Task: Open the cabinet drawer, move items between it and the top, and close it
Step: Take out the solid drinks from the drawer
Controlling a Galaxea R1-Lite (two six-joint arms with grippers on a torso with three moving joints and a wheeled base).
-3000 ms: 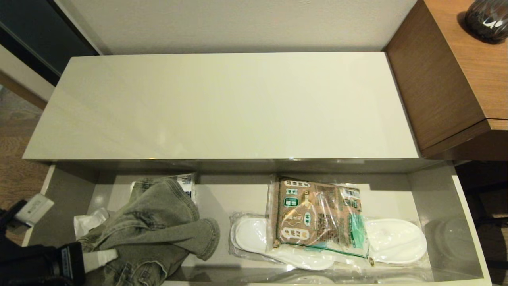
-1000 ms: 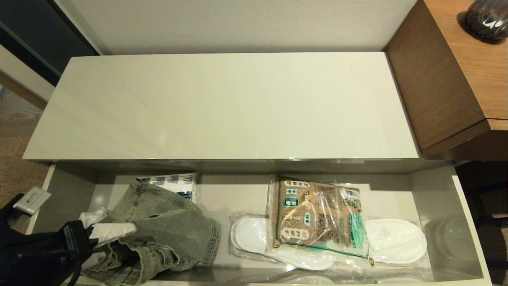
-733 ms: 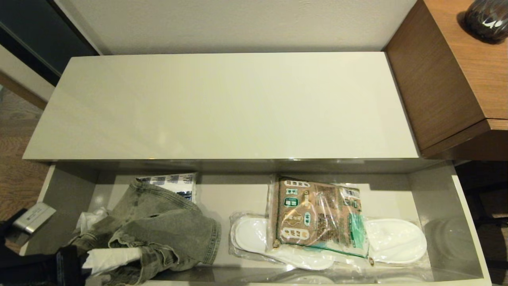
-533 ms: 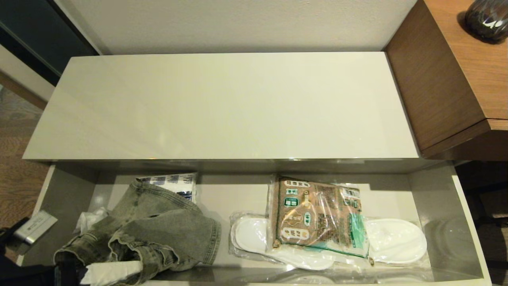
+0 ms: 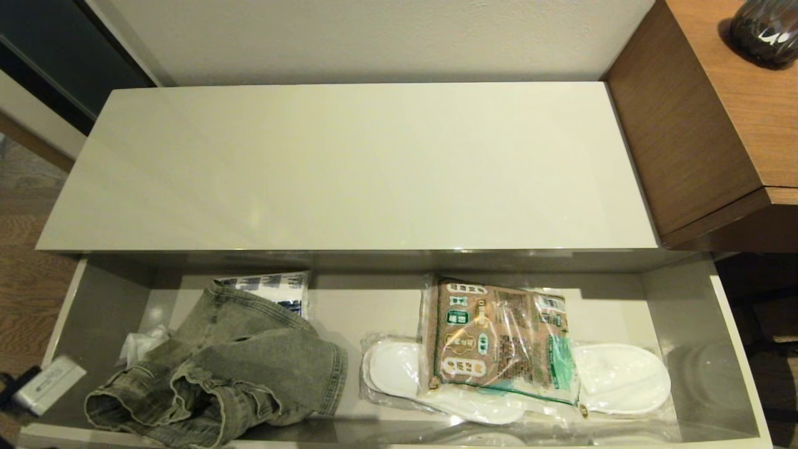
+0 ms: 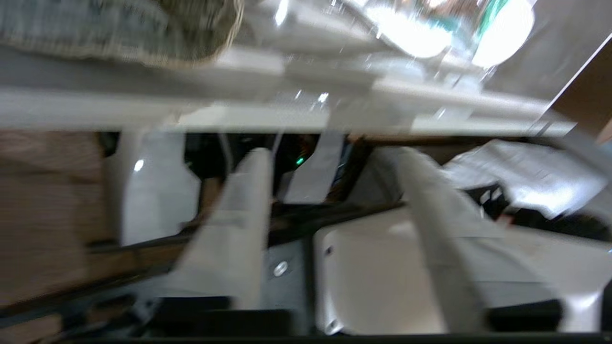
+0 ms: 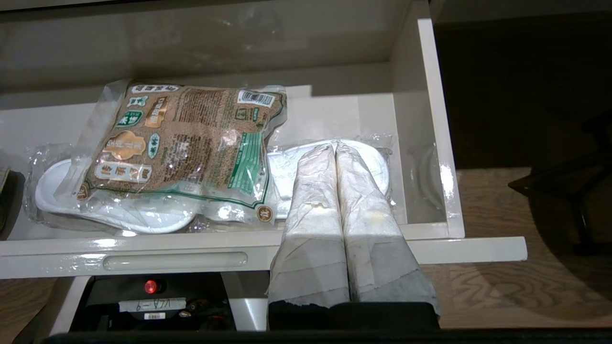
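Observation:
The cabinet drawer (image 5: pixel 686 312) stands pulled out under the bare cream top (image 5: pixel 349 168). The grey-green denim garment (image 5: pixel 230 368) lies crumpled in the drawer's left part. The clear bag of brown granules (image 5: pixel 499 340) rests on wrapped white slippers right of middle. My left gripper (image 6: pixel 333 155) is open and empty, low in front of the drawer's front panel (image 6: pixel 239 102), out of the head view. My right gripper (image 7: pixel 334 148) is shut and empty, hovering before the drawer's front (image 7: pixel 143 243), right of the bag (image 7: pixel 186 138).
White slippers (image 5: pixel 617 377) in clear plastic lie under the bag. A blue-and-white packet (image 5: pixel 274 288) and crumpled white wrapping (image 5: pixel 140 343) sit by the denim. A wooden desk (image 5: pixel 717 125) with a dark vase (image 5: pixel 767 31) adjoins the cabinet's right end. Part of the left arm (image 5: pixel 47 383) shows at the drawer's left corner.
My left gripper has drawn back off the denim, toward the front left and out of the head view. The denim's near folds were tucked back and left and stay in the drawer.

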